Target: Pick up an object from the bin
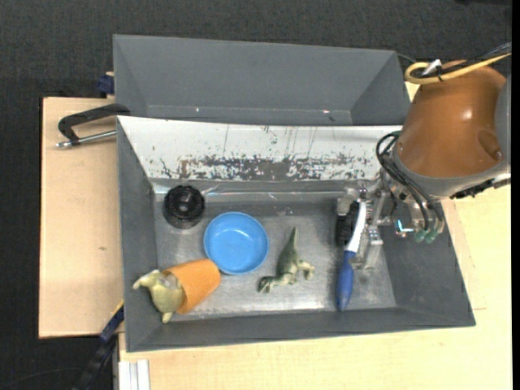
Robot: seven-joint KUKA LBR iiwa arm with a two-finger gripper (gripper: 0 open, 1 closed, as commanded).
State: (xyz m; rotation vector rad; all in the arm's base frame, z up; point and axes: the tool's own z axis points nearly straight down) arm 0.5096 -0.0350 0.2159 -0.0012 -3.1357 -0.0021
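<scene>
My gripper [370, 227] hangs low at the right end of the bin, just under the orange cover. Right beside it on the left lies a brush with a blue handle [344, 281] and a black bristle head, pointing along the bin's right side; the gripper's metal parts touch or overlap its upper half. A small green dinosaur toy [286, 268] lies on the floor to the left of the brush.
A blue bowl [236, 243] sits in the middle of the floor. A black round knob [184, 205] lies at the back left. An orange cup with a yellowish toy figure [180, 287] lies at the front left. The bin's right wall slopes up close behind the gripper.
</scene>
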